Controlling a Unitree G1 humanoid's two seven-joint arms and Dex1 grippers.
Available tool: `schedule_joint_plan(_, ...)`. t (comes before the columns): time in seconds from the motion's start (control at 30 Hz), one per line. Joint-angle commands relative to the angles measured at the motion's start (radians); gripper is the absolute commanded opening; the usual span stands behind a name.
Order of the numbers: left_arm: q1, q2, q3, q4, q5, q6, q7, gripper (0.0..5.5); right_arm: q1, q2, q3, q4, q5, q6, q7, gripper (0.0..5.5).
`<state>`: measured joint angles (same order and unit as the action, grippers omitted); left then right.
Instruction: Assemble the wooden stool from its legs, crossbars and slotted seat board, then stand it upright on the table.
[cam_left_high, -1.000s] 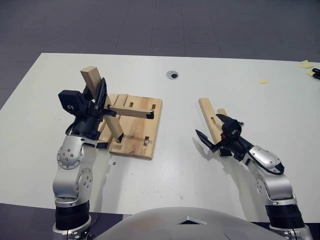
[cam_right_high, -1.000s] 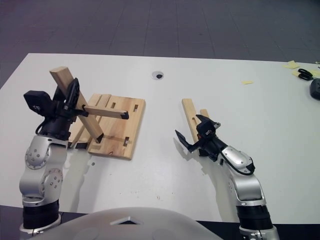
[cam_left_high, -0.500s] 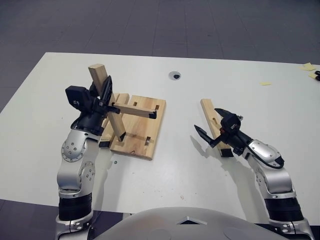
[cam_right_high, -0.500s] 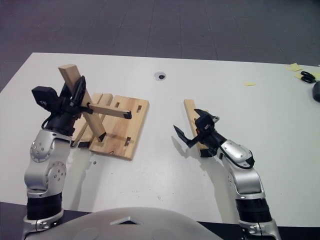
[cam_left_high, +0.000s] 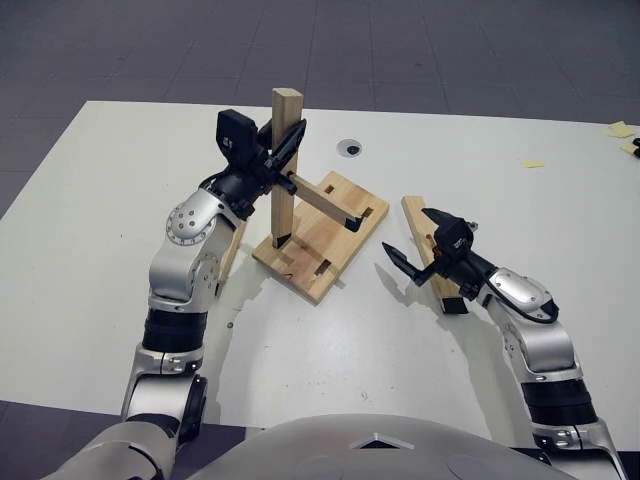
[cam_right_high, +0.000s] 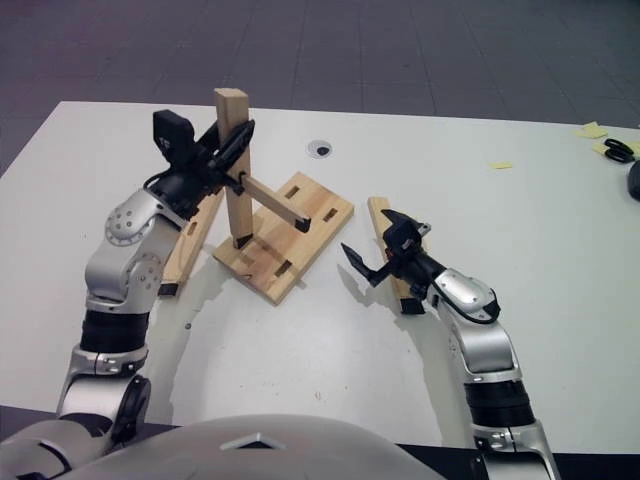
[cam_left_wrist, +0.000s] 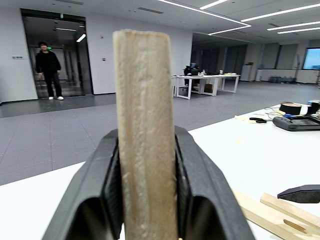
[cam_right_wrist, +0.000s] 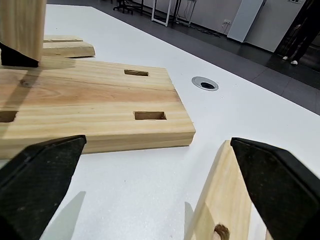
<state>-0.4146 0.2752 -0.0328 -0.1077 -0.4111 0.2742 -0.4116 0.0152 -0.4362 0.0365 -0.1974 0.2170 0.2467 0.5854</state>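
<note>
Left gripper pinched upright leg, crossbar attached, foot on seat board mid-table. Right gripper spread near spare leg. Risk: foot missed slot, board skidded.

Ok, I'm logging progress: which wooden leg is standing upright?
The leg clamped in the left gripper, its lower end on the seat board with a crossbar attached; the other legs lie flat.
</note>
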Motion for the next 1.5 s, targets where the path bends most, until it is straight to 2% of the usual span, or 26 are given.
schedule_joint_plan(0.03, -0.105, 0.004, 0.055, 0.026, -0.014, 0.019, 0.002, 1.03, -0.009, 0.031, -0.032, -0.07, 0.138, 0.103, 0.034, 5.4)
schedule_joint_plan(0.2, -0.108, -0.019, 0.089, 0.016, -0.028, 0.043, 0.025, 1.03, -0.016, 0.059, -0.043, -0.112, 0.212, 0.161, 0.015, 5.4)
schedule_joint_plan(0.47, -0.08, -0.07, 0.152, 0.047, -0.154, 0.339, 0.112, 1.03, -0.032, 0.075, -0.017, -0.126, 0.214, 0.177, -0.008, 5.4)
schedule_joint_plan(0.7, -0.079, -0.09, 0.152, -0.007, -0.096, 0.204, 0.108, 1.03, -0.026, 0.072, 0.014, -0.135, 0.206, 0.18, 0.001, 5.4)
schedule_joint_plan(0.93, -0.101, -0.071, 0.102, -0.048, -0.088, 0.207, 0.013, 1.03, -0.098, 0.124, 0.084, -0.091, 0.186, 0.183, -0.015, 5.4)
schedule_joint_plan(1.07, -0.114, -0.077, 0.1, -0.029, -0.068, 0.193, 0.012, 1.03, -0.18, 0.143, 0.149, 0.022, 0.101, 0.183, -0.04, 5.4)
schedule_joint_plan(1.27, -0.114, -0.102, 0.092, -0.029, -0.057, 0.189, 0.014, 1.03, -0.217, 0.044, 0.302, 0.175, -0.105, 0.298, -0.038, 5.4)
schedule_joint_plan(1.5, -0.138, -0.093, 0.11, -0.03, -0.015, 0.147, 0.02, 1.03, -0.2, 0.02, 0.316, 0.184, -0.16, 0.321, -0.076, 5.4)
